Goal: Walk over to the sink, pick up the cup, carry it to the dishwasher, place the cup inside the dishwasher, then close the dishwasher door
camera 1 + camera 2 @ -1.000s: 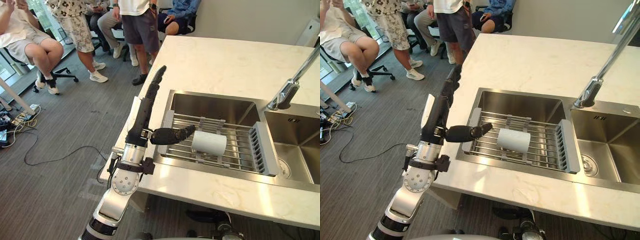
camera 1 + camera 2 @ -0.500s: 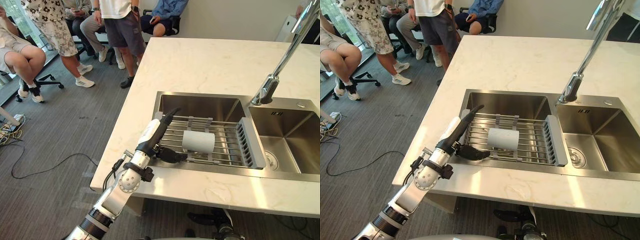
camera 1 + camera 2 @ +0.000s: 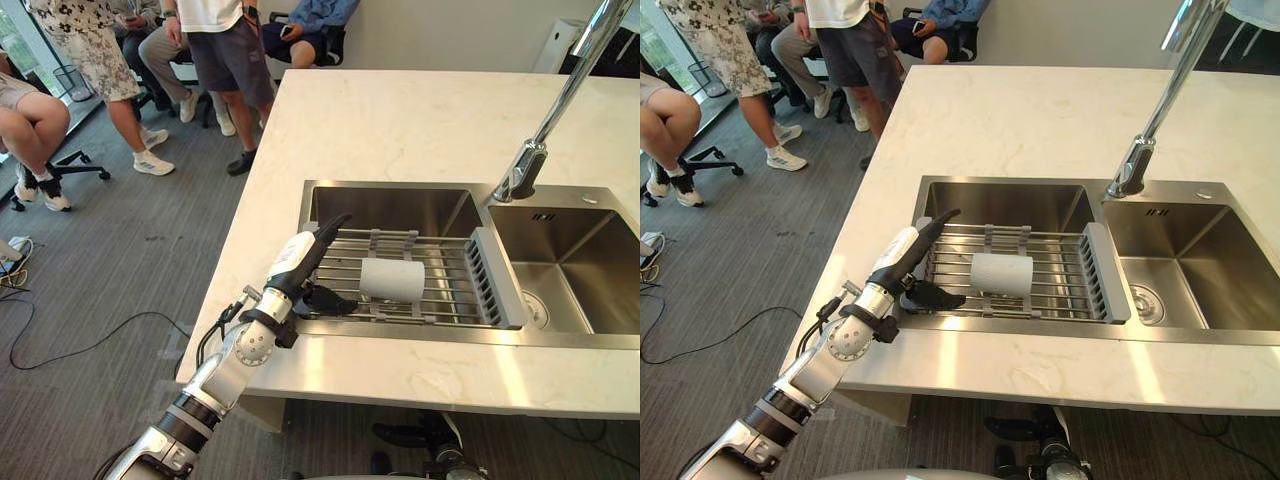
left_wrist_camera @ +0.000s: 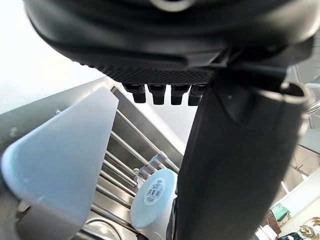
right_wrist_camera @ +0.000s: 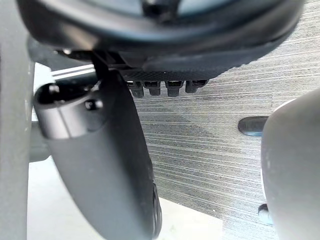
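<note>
- My right hand (image 5: 115, 160) hung low over the grey ribbed carpet (image 3: 120, 250). Its thumb and fingers were loose and apart, and it held nothing.
- My left arm came in across the near edge of the pale marble-patterned countertop (image 3: 400, 120), at the near left corner of the sink.
- My left hand (image 3: 300, 265) lay at the left end of the drying rack. Its fingers (image 3: 330, 232) were stretched out straight along that end, pointing away from me.
- Its thumb (image 3: 335, 302) stuck out to the right, low over the rack's near rail. The hand was spread and unclenched, gripping nothing.
- The white cylindrical cup (image 3: 392, 280) lay on its side on the rack, just to the right of my thumb tip. From the head views I could not tell whether the two touched.
- In my left wrist view the cup's round end with a small label (image 4: 152, 197) faced my hand.
- The steel-wire drying rack with grey plastic end pieces (image 3: 445, 262) spanned the left basin of the stainless steel double sink (image 3: 450, 340).
- The rack's right end piece (image 3: 497, 290) stood by the divider between the basins.
- The right basin (image 3: 580, 270) had a round drain in its floor.
- The tall chrome tap (image 3: 545, 120) rose from the far rim between the basins, leaning up to the right.
- Beyond the far left of the counter a person in dark shorts (image 3: 225, 50) stood.
- Other people (image 3: 35, 110) sat on chairs further left.
</note>
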Motion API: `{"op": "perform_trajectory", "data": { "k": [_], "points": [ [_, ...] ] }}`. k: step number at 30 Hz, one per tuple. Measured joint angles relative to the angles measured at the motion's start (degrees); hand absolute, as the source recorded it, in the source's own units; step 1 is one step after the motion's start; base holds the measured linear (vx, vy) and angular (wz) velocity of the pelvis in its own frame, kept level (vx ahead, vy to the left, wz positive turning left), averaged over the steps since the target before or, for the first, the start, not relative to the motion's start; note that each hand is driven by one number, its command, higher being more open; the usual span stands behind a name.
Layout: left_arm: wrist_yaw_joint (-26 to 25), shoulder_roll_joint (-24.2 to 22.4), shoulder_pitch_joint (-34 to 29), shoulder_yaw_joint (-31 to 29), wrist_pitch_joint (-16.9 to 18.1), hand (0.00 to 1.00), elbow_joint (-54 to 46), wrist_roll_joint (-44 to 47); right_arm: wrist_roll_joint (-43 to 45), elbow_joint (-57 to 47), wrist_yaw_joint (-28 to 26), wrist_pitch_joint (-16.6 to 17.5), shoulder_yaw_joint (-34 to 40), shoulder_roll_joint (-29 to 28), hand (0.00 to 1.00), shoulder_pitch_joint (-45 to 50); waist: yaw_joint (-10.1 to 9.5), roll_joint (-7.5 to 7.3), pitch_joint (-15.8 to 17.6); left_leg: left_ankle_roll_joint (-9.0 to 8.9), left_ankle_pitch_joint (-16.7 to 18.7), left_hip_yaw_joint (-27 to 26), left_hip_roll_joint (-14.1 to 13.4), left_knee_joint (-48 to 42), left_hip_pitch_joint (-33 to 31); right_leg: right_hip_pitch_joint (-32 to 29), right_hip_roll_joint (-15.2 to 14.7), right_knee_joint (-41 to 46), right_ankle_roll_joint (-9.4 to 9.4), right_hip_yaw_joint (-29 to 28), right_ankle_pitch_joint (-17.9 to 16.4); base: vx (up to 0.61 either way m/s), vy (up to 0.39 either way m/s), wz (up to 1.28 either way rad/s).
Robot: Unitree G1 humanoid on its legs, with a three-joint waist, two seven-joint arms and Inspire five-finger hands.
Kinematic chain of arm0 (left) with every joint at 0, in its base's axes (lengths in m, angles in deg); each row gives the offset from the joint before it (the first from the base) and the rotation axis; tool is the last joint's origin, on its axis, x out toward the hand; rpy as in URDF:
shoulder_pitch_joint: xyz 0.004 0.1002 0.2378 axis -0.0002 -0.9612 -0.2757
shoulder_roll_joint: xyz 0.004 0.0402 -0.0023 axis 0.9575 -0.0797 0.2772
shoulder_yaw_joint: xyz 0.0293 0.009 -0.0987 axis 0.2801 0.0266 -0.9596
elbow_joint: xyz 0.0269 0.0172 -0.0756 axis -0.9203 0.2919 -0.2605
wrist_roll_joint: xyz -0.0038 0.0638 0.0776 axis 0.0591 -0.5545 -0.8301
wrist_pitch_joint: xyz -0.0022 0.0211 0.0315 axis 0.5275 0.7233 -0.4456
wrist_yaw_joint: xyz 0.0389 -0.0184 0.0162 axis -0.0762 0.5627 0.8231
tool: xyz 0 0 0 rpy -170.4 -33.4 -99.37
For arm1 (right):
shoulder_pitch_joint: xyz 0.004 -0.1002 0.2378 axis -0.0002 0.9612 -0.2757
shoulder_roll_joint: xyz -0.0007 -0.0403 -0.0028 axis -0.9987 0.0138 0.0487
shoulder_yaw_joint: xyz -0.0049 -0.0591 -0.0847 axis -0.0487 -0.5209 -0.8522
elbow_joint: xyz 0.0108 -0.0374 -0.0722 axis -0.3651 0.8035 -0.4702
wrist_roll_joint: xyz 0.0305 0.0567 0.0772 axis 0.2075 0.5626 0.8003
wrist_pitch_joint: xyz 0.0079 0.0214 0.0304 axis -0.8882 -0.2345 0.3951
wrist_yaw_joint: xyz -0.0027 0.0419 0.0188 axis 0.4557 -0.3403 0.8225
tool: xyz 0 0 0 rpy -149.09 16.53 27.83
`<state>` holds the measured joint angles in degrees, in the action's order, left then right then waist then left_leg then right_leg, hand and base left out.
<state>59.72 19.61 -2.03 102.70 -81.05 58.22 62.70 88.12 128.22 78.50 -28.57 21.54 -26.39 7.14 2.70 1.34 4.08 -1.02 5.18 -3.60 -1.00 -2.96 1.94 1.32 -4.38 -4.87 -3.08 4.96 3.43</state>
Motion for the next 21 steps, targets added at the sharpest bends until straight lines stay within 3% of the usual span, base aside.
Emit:
{"op": "perform_trajectory", "data": {
  "k": [16,21],
  "points": [
    [0.17,0.03,5.40,0.49,-0.84,1.00,3.20,-2.35,0.11,0.52,0.00,0.02,0.10,0.02,1.00,-0.89,1.44,0.09,0.32,0.53,-0.35,0.08,0.56,0.59,-0.32,-0.61,-0.47,-0.02,-0.21,0.08,0.10,0.00,0.000,0.00],
    [0.92,1.05,7.85,3.00,-1.46,1.00,4.47,-4.97,0.12,0.51,-0.03,0.02,0.24,0.03,1.00,-1.07,1.48,0.13,0.73,0.60,-0.39,0.55,0.82,0.60,-0.48,-0.69,-0.66,-0.03,-0.22,0.27,0.10,0.00,0.000,0.00]
  ]
}}
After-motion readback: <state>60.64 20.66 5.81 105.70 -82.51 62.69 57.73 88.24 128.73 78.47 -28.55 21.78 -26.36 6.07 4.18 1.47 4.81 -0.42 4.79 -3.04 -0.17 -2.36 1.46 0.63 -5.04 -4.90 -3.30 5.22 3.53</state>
